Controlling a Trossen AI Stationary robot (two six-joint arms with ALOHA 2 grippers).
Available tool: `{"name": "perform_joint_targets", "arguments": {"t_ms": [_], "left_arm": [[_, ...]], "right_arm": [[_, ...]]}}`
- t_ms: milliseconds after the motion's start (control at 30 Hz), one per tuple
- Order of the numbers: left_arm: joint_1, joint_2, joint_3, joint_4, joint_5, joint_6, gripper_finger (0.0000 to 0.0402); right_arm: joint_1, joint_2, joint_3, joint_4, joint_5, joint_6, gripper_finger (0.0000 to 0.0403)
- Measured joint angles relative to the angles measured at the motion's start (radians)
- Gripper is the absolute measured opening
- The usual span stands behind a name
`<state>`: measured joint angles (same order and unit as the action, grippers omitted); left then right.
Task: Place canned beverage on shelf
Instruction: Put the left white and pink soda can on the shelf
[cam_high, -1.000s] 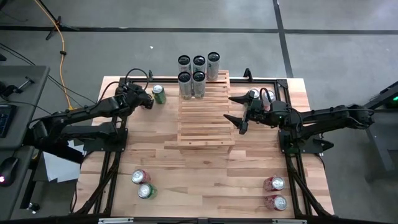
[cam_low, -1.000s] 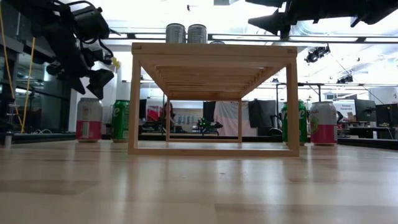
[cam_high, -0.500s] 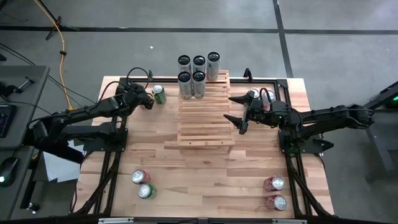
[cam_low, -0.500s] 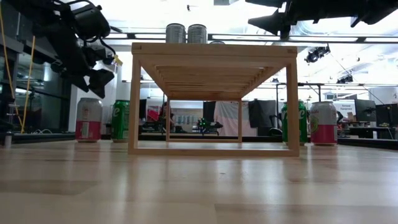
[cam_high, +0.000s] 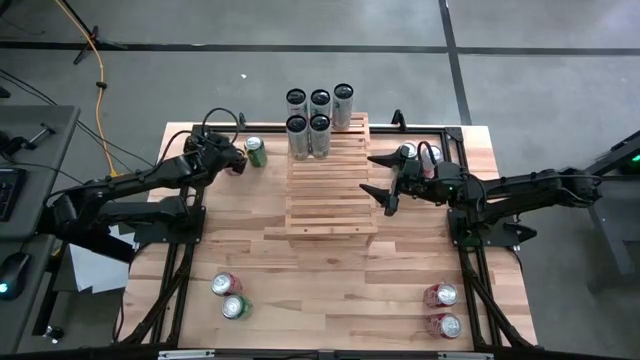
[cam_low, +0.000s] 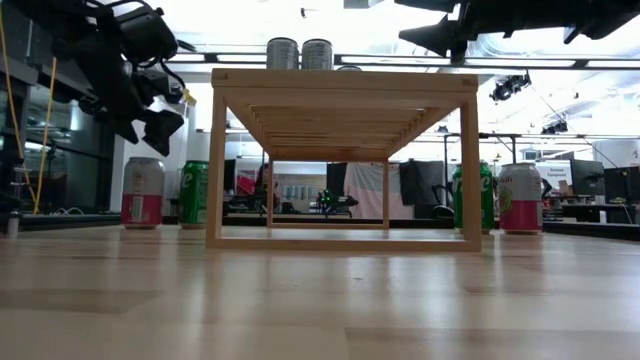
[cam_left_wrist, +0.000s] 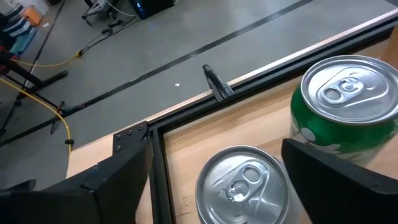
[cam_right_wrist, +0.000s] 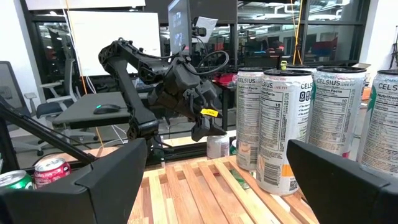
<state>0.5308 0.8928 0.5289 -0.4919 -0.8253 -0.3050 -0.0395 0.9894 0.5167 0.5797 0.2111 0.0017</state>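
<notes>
Slatted pale-wood shelf (cam_high: 330, 185) bears five tall cylindrical cans (cam_high: 318, 122)

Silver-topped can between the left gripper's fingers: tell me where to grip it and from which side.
Grip the silver-topped can round its straight side wall, just under the rim, coming in at a slant from above. It stands upright, lid up, and the left gripper hangs open astride it. The green can stands close beside, so one finger must probably slip between them.

Both arms reach inward, left gripper (cam_high: 238, 160) and right gripper (cam_high: 377, 175) spread.
</notes>
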Motion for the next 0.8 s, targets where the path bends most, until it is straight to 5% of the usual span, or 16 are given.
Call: {"name": "perform_joint_targets", "arguments": {"t_ms": [167,533,800], "left_arm": [[0.000,0.001,-0.025,0.053,0.010,0.011,0.0395],[0.001,0.000,-0.056,0.068,0.031,-0.065,0.0399],[0.073,0.000,-0.072,0.103,0.185,-0.067,0.0399]], "right_arm": [[0.000,0.000,0.000,-0.006,0.000,0.000,0.0374],[0.000,0.000,0.000,-0.006,0.000,-0.001,0.0374],[0.000,0.000,0.000,-0.007,0.000,-0.001,0.0374]]}}
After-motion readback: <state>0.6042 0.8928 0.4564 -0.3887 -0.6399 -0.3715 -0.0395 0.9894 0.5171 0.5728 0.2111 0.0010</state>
